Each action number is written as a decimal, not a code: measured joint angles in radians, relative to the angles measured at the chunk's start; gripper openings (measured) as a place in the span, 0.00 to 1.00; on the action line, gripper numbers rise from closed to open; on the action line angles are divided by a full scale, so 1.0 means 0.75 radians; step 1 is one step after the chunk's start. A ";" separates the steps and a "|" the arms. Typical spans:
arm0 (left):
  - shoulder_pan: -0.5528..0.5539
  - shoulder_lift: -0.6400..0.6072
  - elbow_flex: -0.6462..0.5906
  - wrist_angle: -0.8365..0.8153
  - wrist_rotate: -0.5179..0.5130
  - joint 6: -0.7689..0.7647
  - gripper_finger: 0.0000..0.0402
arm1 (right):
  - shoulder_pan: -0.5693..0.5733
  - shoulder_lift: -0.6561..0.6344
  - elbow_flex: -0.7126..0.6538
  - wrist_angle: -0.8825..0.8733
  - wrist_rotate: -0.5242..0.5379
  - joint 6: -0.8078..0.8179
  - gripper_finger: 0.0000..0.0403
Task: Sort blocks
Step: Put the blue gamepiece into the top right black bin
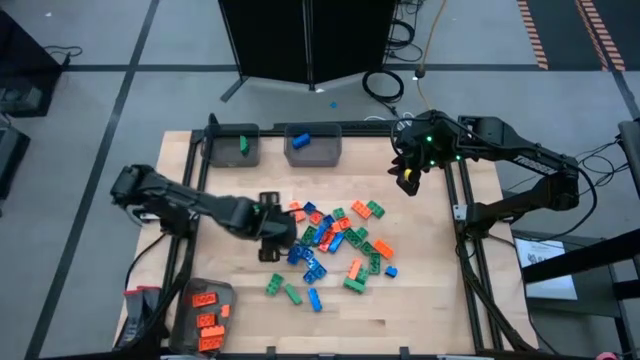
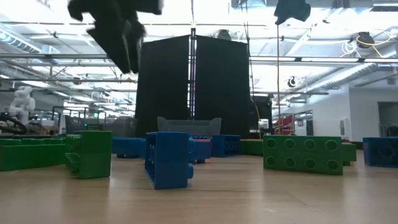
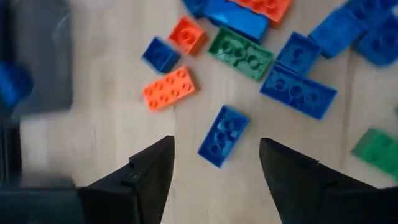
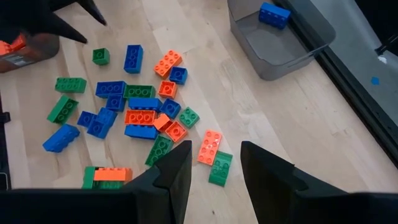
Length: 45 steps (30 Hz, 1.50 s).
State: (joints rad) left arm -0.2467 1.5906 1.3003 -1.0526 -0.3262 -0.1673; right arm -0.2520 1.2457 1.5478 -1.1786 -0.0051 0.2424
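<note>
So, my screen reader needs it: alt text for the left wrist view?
The open left gripper hovers over a blue block lying between its fingers on the wooden table. Beyond lie orange, green and blue blocks.

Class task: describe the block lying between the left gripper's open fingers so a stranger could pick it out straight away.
Start at the left gripper, open above the pile's left edge on the wooden table. Between its fingers lies a blue block, slanted and alone on bare wood. The orange block beside it differs in colour; most other blue ones touch neighbours.
</note>
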 joint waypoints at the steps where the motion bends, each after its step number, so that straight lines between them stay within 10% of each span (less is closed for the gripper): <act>1: 0.027 0.019 0.000 0.011 0.030 0.070 0.59 | 0.000 0.000 0.000 0.000 0.000 -0.001 0.33; 16: 0.188 0.267 0.000 0.092 0.323 0.762 0.59 | 0.000 0.000 0.000 -0.049 0.001 -0.035 0.33; 45: 0.329 0.309 -0.305 0.398 0.443 0.684 0.54 | -0.001 0.001 -0.001 -0.057 0.001 -0.095 0.33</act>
State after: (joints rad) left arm -0.0003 1.8221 1.0717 -0.7543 0.0059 0.3455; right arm -0.2523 1.2461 1.5475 -1.2213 -0.0044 0.1711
